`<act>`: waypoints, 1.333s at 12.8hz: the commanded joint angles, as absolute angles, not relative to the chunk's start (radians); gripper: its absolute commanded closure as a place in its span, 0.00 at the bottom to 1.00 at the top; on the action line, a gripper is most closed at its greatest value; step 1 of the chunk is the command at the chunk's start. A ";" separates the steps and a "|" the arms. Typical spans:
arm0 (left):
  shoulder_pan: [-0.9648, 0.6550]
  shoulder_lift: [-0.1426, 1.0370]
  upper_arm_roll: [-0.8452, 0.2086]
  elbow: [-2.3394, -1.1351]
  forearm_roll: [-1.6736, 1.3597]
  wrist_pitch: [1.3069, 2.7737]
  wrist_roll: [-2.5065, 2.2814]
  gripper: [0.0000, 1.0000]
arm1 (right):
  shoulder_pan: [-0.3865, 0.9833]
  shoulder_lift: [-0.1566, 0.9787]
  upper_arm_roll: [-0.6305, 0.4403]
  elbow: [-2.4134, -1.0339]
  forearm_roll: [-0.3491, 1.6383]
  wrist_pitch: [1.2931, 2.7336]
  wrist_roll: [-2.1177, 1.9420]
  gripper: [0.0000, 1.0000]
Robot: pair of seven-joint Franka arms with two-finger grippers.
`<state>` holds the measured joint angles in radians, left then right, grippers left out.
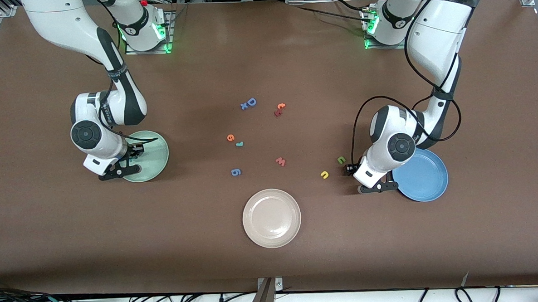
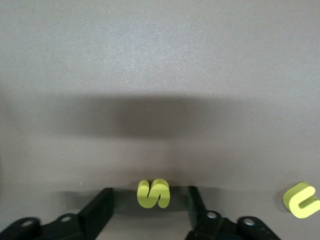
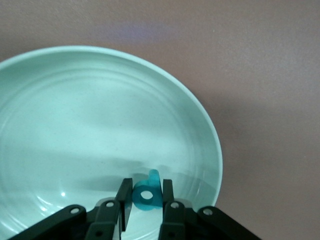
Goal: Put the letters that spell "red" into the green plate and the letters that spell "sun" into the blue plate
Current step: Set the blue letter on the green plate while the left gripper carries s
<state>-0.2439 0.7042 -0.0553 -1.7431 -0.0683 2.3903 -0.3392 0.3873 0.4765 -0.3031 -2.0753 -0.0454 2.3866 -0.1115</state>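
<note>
Left wrist view shows the left pincer (image 2: 150, 200) low at the table, its fingers (image 2: 102, 200) apart, with the yellow "s" (image 2: 153, 193) between them and a small gap on each side. The letter is not gripped yet. To do this step well, the pincer should stay centred on the "s" and close evenly, so that neither finger pushes the light foam away first. It should then lift straight up before going over to the blue plate (image 1: 427, 180), which lies just beside this pincer.

The right pincer (image 3: 146, 192) is clamped on the teal "d" (image 3: 146, 196) and hangs low over the green plate (image 3: 75, 110), inside its rim. It probably should open only when it is close to the plate, so the letter does not bounce out.

Count:
- Plates: 3 (green, blue, beige-white plate (image 1: 272, 218)).
- "sun" letters: 3. The "s" is between the left fingers; the yellow "u" (image 2: 301, 200) and the green "n" (image 1: 340, 159) lie near that pincer.
- "red" letters: 3. The "d" is held; the orange "e" (image 1: 230, 137) and the teal "r" (image 1: 239, 144) touch each other approx. mid-table, well apart from both pincers.
- Other letters: approx. 6: the pink "w" (image 1: 280, 161), the blue "6" (image 1: 236, 172), a blue pair (image 1: 248, 104) and an orange-red pair (image 1: 279, 109).

No letter lies in a plate yet.
</note>
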 commanded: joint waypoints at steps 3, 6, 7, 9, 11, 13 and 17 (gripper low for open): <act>-0.255 0.710 -0.049 -1.750 -0.049 2.396 -0.331 0.51 | 0.380 0.459 -0.301 -2.085 -0.041 2.395 -0.115 0.01; -0.258 0.710 -0.049 -1.750 -0.049 2.396 -0.331 0.65 | 0.382 0.446 -0.298 -2.066 -0.041 2.378 -0.121 0.01; -0.258 0.709 -0.049 -1.750 -0.049 2.396 -0.331 0.69 | 0.382 0.443 -0.298 -2.047 -0.041 2.349 -0.121 0.01; -0.258 0.707 -0.049 -1.750 -0.049 2.396 -0.331 0.78 | 0.387 0.431 -0.295 -1.999 -0.041 2.274 -0.120 0.01; -0.258 0.703 -0.048 -1.749 -0.048 2.396 -0.330 0.85 | 0.396 0.430 -0.293 -1.936 -0.016 2.189 -0.112 0.01; -0.256 0.690 -0.046 -1.741 -0.048 2.388 -0.319 0.85 | 0.396 0.431 -0.272 -1.878 0.029 2.108 -0.083 0.01; -0.245 0.606 0.009 -1.732 -0.048 2.341 -0.183 0.85 | 0.397 0.430 -0.171 -1.839 0.028 2.072 0.128 0.01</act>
<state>-0.2493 0.6666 -0.0171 -1.7216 -0.0682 2.3806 -0.2519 0.3967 0.4341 -0.2125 -1.8492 0.0180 2.0935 0.0384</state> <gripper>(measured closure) 0.722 0.009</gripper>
